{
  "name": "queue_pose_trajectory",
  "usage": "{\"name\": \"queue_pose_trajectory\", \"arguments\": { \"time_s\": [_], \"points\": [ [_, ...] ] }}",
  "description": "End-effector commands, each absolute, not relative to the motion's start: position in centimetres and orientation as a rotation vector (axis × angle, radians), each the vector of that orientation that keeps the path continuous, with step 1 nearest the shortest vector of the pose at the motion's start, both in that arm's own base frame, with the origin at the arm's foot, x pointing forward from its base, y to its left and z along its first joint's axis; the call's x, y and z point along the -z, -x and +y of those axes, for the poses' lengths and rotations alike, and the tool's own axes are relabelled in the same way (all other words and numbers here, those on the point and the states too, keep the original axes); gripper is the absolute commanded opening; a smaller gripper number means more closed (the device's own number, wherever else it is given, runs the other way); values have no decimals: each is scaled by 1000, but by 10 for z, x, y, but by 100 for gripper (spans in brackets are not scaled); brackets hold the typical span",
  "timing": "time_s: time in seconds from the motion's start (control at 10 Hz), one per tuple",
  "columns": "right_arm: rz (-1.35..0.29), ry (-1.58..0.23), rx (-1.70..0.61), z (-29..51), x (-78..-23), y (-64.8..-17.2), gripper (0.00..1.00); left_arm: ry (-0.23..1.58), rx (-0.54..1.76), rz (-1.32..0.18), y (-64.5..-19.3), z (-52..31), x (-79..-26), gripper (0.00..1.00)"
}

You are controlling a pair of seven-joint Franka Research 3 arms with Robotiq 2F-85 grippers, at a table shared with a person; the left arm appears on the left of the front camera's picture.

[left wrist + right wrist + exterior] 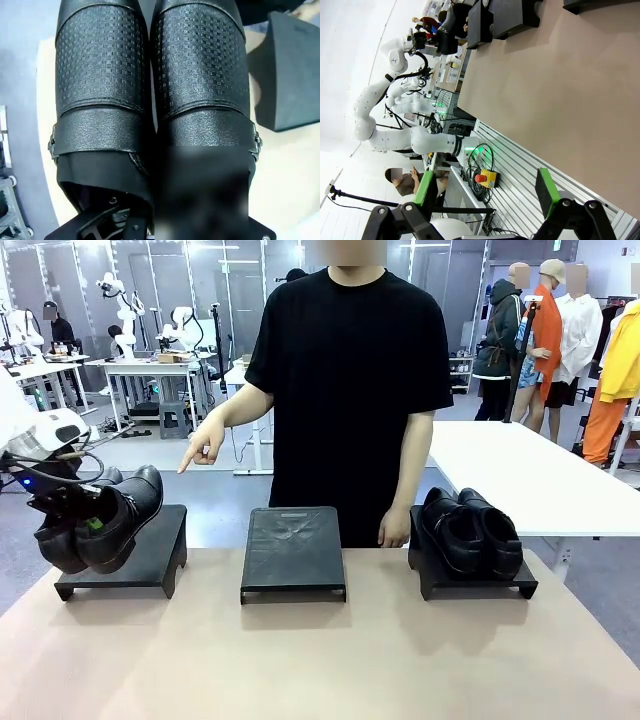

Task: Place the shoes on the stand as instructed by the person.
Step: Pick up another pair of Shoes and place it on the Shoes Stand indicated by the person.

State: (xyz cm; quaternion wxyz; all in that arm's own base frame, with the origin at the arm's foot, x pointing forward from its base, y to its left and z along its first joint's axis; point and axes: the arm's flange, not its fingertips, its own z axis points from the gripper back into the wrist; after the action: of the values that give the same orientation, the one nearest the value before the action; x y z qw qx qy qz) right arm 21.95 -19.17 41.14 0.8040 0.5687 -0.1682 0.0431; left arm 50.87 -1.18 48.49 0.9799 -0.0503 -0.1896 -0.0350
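I have the left gripper (85, 523) clamped on one pair of black dress shoes (100, 520), jaws pinching the two inner walls together at the openings; the pair hangs tilted, toes up, just over the near-left edge of the left stand (150, 555), soles not yet settled on it. From the left wrist view the embossed uppers (150, 85) sit side by side, buckled straps across them.

The person's hand (205, 450) points down toward the left side, so I judge the left stand is the one asked for. The other pair (472, 530) already sits on the right stand (478, 585); the middle stand (293, 552) is bare.

Next I'd carry the pair further over the platform, level it, lower until the soles rest flat, then release.

My right gripper (482, 197) idles with its jaws spread, clear of the table (320, 660).

No brand or lettering is legible anywhere.
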Motion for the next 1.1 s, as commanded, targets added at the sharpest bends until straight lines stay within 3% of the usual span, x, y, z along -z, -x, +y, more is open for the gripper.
{"name": "queue_pose_trajectory", "arguments": {
  "time_s": [0.0,1.0],
  "points": [
    [-371,-1226,-90,-190,-415,-219,100,65,29,-415,-540,-8,-486,9],
    [-371,-1226,-90,-190,-415,-219,100,60,38,-464,-593,8,-422,9]
  ]
}}
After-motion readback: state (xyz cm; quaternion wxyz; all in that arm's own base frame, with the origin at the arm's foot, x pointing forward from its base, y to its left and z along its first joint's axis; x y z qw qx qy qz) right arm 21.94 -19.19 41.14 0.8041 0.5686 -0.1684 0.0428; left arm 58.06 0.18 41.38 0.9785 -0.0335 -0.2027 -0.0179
